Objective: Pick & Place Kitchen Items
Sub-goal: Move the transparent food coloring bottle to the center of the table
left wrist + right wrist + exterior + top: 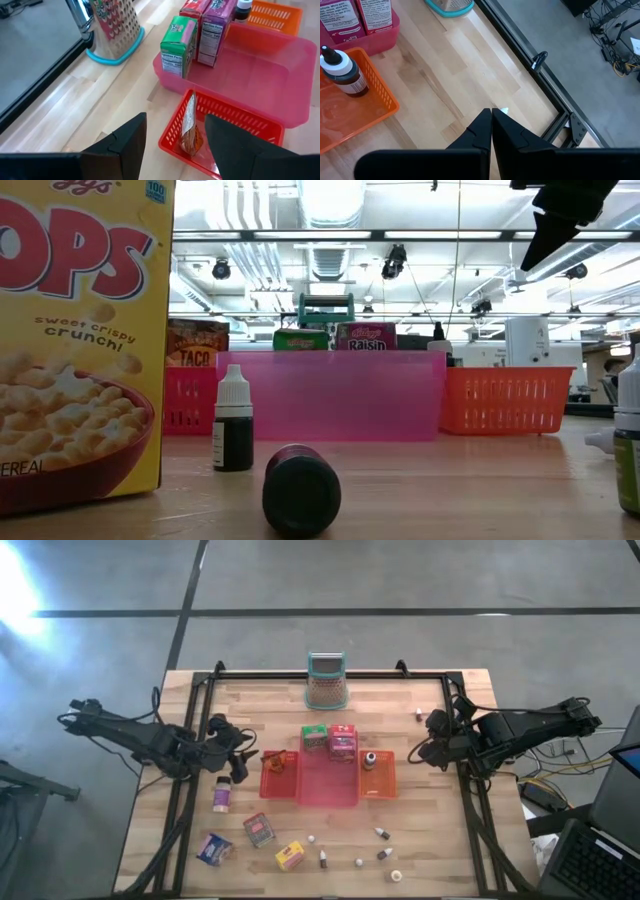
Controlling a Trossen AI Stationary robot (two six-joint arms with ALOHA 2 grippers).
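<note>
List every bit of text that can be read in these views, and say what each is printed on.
"OPS", "sweet crispy crunch", "EREAL": yellow cereal box, cut off at the frame edge.
"TACO": orange packet in the red basket.
"Raisin": pink box in the pink tray.
"Nutrition Facts" panels on the green box and the pink box beside it: fine print too small to read.
Dropper bottle label: too blurred to read.

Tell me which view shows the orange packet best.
Left wrist view: the orange packet stands on edge in the red tray, close and unblocked. High view shows it small. Low view shows only its top above the red tray. Right wrist view misses it.
</note>
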